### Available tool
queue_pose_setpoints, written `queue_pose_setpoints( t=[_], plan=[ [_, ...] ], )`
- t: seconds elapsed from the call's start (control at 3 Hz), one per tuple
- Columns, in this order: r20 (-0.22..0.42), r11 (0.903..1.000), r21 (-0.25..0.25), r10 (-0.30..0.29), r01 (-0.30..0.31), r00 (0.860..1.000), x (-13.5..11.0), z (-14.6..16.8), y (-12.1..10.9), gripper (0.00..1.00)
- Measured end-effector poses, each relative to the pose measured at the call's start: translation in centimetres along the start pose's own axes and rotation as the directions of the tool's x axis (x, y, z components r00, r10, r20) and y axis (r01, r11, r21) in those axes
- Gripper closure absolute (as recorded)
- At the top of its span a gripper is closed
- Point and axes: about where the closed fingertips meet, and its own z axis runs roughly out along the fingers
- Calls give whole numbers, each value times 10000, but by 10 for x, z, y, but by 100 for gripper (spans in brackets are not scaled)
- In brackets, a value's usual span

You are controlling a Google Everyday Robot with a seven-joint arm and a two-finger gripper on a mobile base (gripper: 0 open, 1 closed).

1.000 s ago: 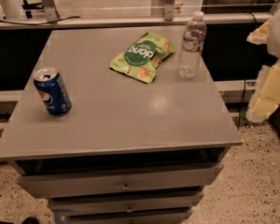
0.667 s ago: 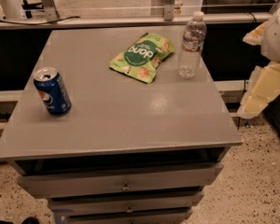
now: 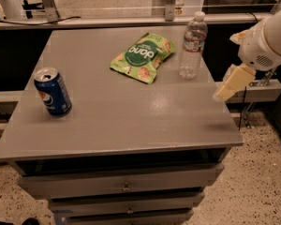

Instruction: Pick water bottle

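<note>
Water bottle [image 3: 193, 46]: stands upright in the upper right of the frame, near the table's far right corner, cap on, untouched.
Gripper [image 3: 229, 86]: at the right of the frame, just off the table's right edge, lower in the picture than the bottle and apart from it; nothing is seen in it.
Gripper state: open or closed cannot be told from this view.
Arm [image 3: 267, 39]: white, enters from the upper right.
Progress: early by my judgement; the approach is under way, with no contact made.
Remaining: reach the bottle, grasp it, lift it.
Chip bag [image 3: 143, 56]: green, lies flat just left of the bottle, not touching it.
Pepsi can [image 3: 53, 92]: blue, upright at the left, well apart from the bottle.
Table [image 3: 131, 121]: grey top, with drawers [image 3: 126, 186] below.
Obstruction: none on the bottle's right side; the bag crowds only its left.
</note>
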Motion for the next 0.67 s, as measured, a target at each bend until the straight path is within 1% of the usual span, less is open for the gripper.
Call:
queue_pose_setpoints(
  t=[0.33,0.67],
  plan=[
    [799,9972,473,545,-584,9953,-6,32,-31,0],
    [1697,9886,484,1325,-1425,9766,-15,54,-54,0]
  ],
)
